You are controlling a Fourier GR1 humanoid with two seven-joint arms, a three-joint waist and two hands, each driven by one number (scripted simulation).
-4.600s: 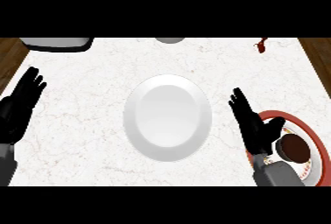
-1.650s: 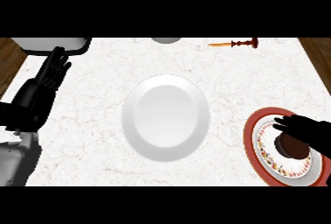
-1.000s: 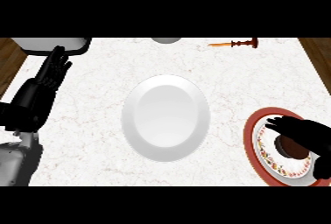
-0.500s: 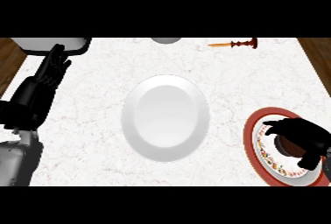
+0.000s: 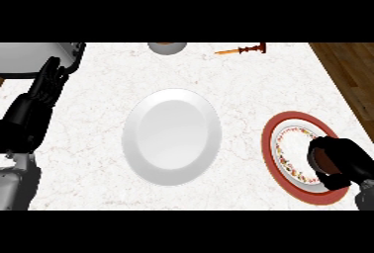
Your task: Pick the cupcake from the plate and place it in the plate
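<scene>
i see my right hand (image 5: 342, 160) at about 4 o'clock, fingers curled round the brown cupcake (image 5: 322, 158), which sits on the red-rimmed plate (image 5: 281, 129); only a sliver of the cupcake shows inside the grip. the white plate (image 5: 172, 136) lies at the centre of the marble counter (image 5: 256, 84), well apart from the red one. my left hand (image 5: 44, 91) rests at 9 to 10 o'clock with fingers straight, holding nothing. at 12 o'clock i see a bowl's edge (image 5: 166, 47), and a brown utensil (image 5: 242, 50) at 1 o'clock.
</scene>
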